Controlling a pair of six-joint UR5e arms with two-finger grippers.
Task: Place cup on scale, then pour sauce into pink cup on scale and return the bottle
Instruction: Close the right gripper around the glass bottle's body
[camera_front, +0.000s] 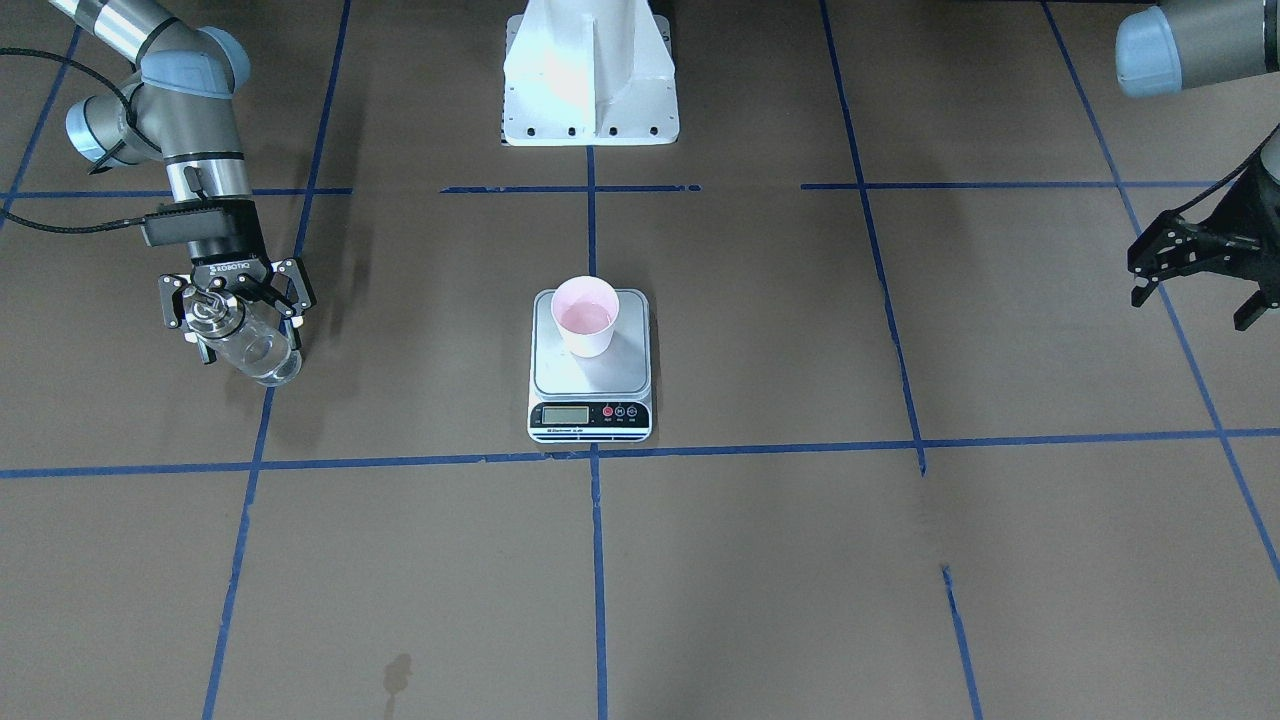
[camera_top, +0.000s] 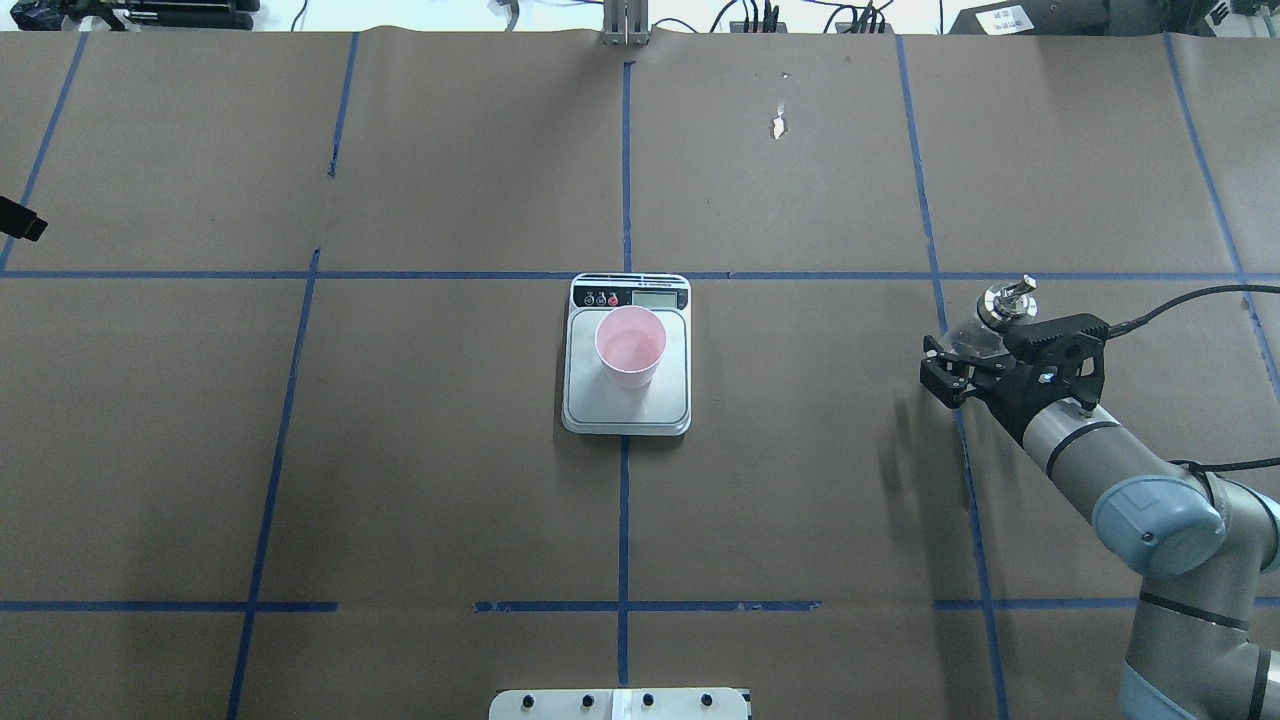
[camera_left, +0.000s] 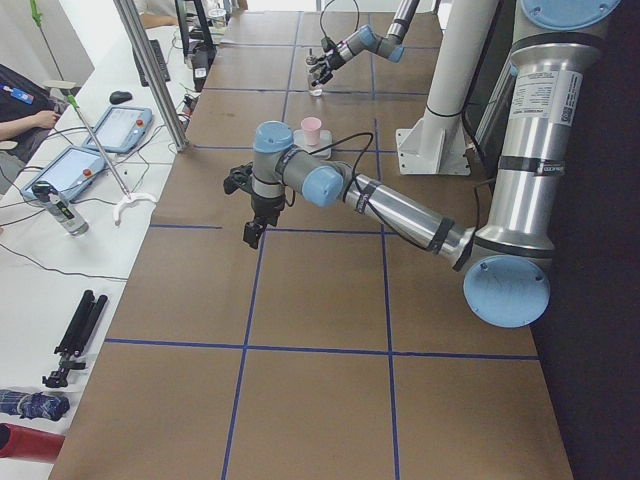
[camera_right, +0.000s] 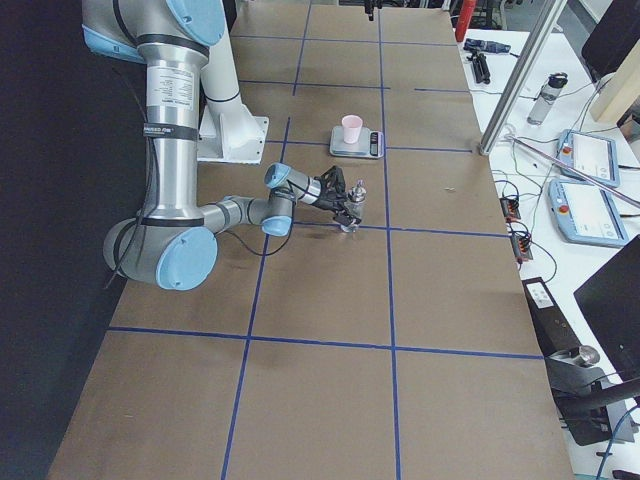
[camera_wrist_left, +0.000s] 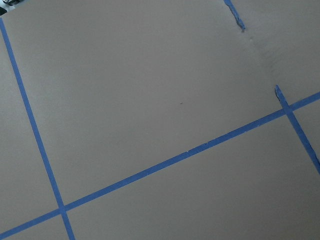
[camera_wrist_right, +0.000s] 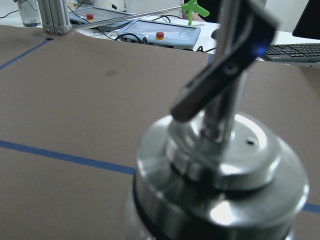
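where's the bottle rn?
The bottle is between the right gripper's open fingers at the overhead view's right side, by a blue tape line, well clear of the scale and the cup standing on it.

Cup (camera_top: 630, 345) stands on scale (camera_top: 652, 404); bottle (camera_top: 1003, 303) well apart on robot's right

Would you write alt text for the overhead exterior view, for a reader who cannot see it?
A pale pink tapered cup stands mid-frame on a silver-grey digital kitchen scale. At right, the right hand is open around a clear glass bottle with a silver collar.
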